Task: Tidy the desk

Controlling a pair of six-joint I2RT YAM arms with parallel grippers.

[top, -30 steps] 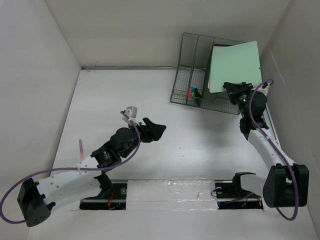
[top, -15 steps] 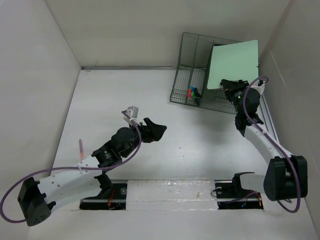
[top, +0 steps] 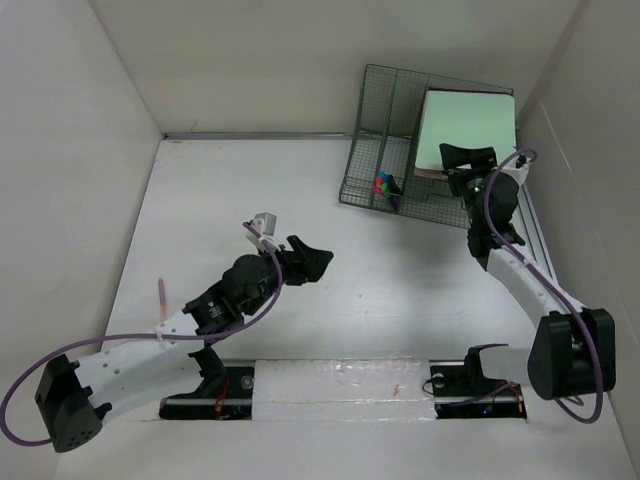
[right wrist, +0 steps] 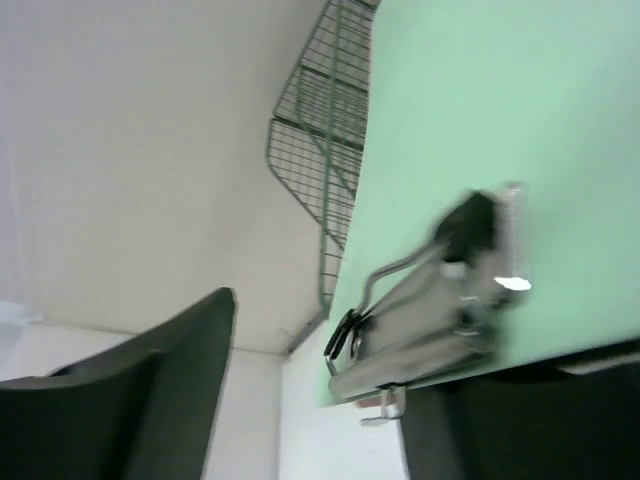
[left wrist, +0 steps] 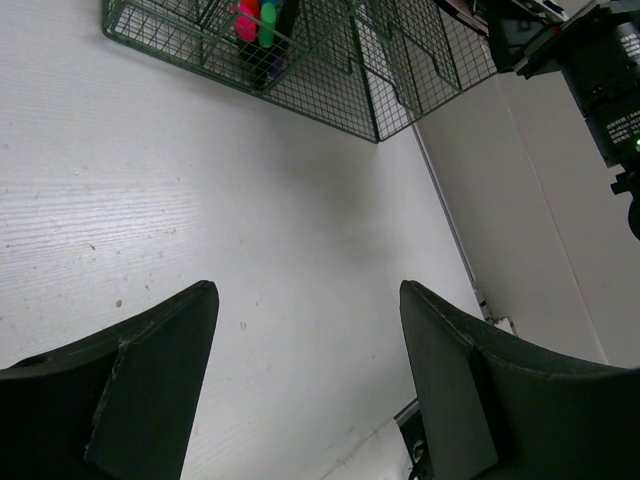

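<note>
The white desk (top: 400, 280) holds a dark green wire-mesh rack (top: 385, 110) in its far right corner. A pale green clipboard (top: 465, 125) lies in the rack's right section. My right gripper (top: 465, 158) is at the clipboard's near edge, open. In the right wrist view the clipboard (right wrist: 480, 100) and its metal clip (right wrist: 440, 300) lie over the right finger, and the left finger (right wrist: 170, 390) stands well apart from them. My left gripper (top: 312, 262) hovers over the middle of the desk, open and holding nothing (left wrist: 308, 290).
Coloured markers (top: 384, 185) stand in the rack's front compartment, also in the left wrist view (left wrist: 258, 18). White walls close in the desk on the left, back and right. A thin pink stick (top: 160, 297) shows near the left wall.
The right gripper has opened and the clipboard, held tilted before, has dropped flatter into the rack. The right wrist moved slightly toward the rack. The left arm has not moved.
</note>
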